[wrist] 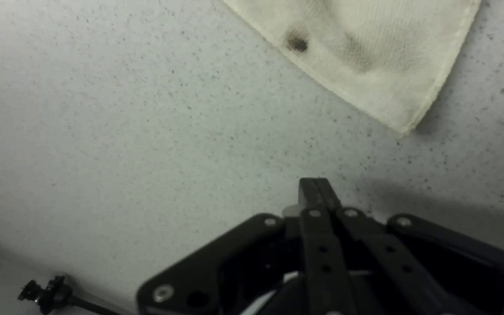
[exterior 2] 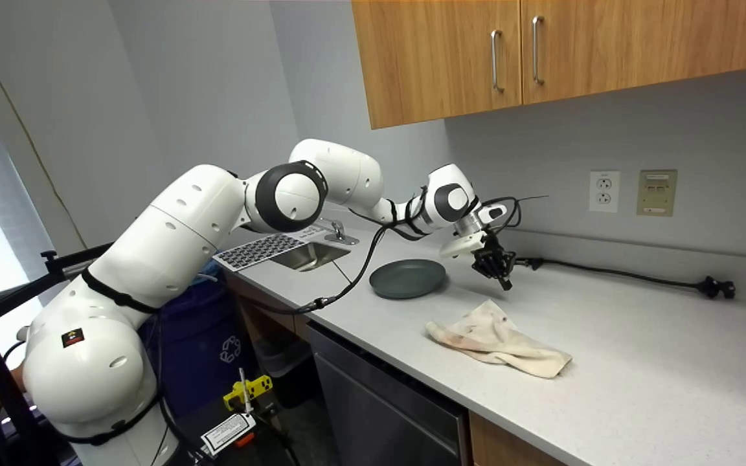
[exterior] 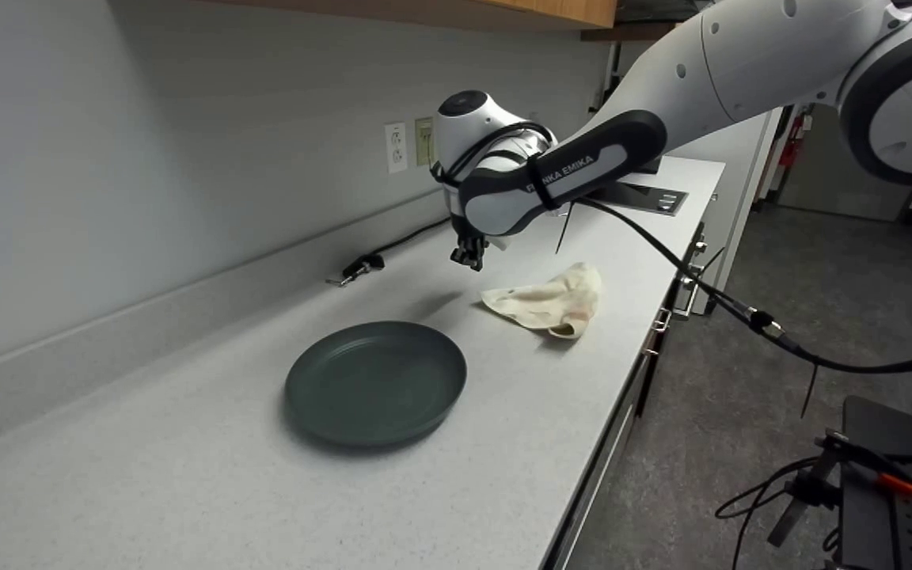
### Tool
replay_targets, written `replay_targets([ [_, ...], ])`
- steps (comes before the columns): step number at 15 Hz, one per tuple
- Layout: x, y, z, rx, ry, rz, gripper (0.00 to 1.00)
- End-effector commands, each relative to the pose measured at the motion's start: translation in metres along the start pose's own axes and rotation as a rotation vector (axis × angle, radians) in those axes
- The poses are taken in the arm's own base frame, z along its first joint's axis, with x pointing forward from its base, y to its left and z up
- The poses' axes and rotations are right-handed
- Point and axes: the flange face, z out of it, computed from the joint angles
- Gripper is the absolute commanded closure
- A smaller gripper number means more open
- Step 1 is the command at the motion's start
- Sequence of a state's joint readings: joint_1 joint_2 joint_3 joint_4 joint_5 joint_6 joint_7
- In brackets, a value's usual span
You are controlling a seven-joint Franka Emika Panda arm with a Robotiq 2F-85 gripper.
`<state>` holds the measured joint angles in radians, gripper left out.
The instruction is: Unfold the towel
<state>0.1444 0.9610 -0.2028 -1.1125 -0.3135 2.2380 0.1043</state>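
pincer (wrist: 320, 187) together, empty; towel (wrist: 379, 52) below, just beside.
should spread, lower to near corner (wrist: 409, 116), pinch shallow, peel slowly.

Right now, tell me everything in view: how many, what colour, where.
countertop: 1, whitish, along wall
towel: 1, cream, on countertop
plate: 1, dark green, on countertop
loose cable: 1, black, on countertop
flat panel: 1, black, on countertop
outlet: 1, white, on wall
socket panel: 1, beige, beside outlet
cupboard doors: 2, brown, above countertop
sink: 1, metallic, in countertop
faucet: 1, silver, beside sink
appliance front: 1, dark, under countertop
recycling bin: 1, blue, near countertop
power strip: 1, yellow, below countertop level
robot arm: 1, white and black, over countertop
gripper: 1, black, shut above countertop
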Motion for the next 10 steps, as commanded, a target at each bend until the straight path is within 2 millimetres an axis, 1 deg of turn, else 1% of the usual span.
replay_targets([
  [1,-0.016,0.015,-0.020,0.000,-0.069,-0.043,1.00],
  [4,-0.028,0.023,-0.027,0.024,-0.119,-0.089,1.00],
  [5,-0.034,0.024,-0.026,0.055,-0.139,-0.111,1.00],
  [8,-0.050,0.020,-0.015,0.130,-0.207,-0.158,1.00],
  [10,-0.058,0.015,0.000,0.175,-0.244,-0.171,1.00],
])
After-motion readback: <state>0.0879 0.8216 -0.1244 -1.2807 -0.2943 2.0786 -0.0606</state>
